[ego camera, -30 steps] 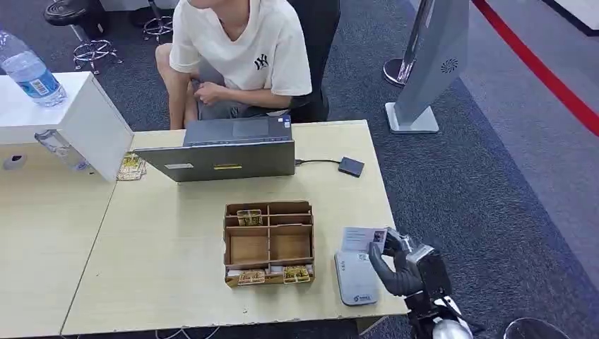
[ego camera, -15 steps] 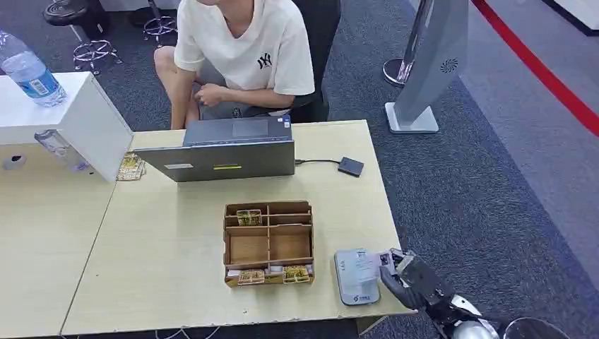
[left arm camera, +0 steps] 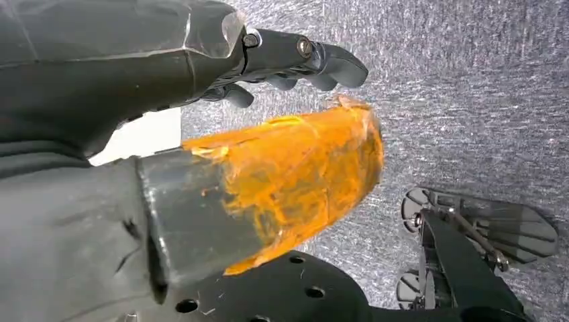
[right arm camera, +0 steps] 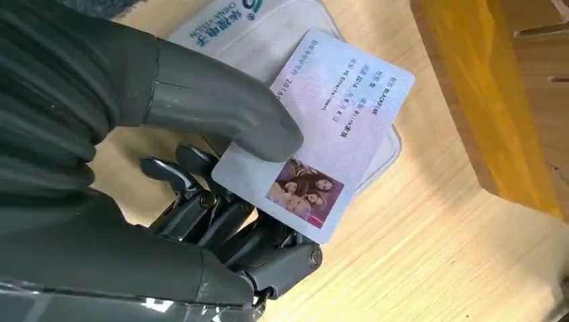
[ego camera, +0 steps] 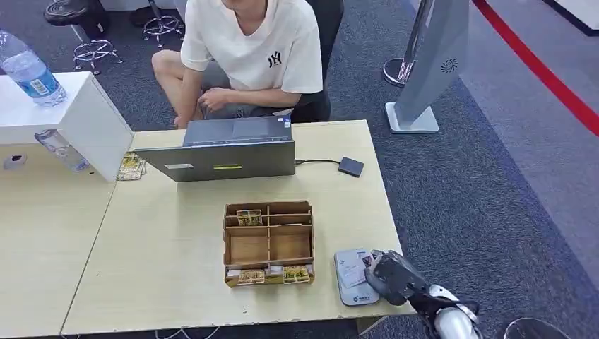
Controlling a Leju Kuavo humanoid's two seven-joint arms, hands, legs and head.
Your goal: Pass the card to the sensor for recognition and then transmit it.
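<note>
- Since a second ago, the right hand [ego camera: 387, 275] has come down from above the table edge and now holds the card [right arm camera: 321, 131] low over the sensor [ego camera: 348, 291], a flat grey pad at the table's [ego camera: 162, 268] front right corner.
- Its thumb [right arm camera: 221, 107] presses on the card's top face while the dark fingers [right arm camera: 221, 221] curl underneath, pinching it.
- Most of the card lies across the pad, printed side up, with one corner over the bare wood.
- Just beside the pad stands a wooden divided box [ego camera: 268, 242].
- Behind a laptop [ego camera: 226, 150] at the far edge, a person [ego camera: 247, 56] sits.
- Above grey carpet, the left hand [left arm camera: 295, 60] hangs with extended fingers, nothing in them.
</note>
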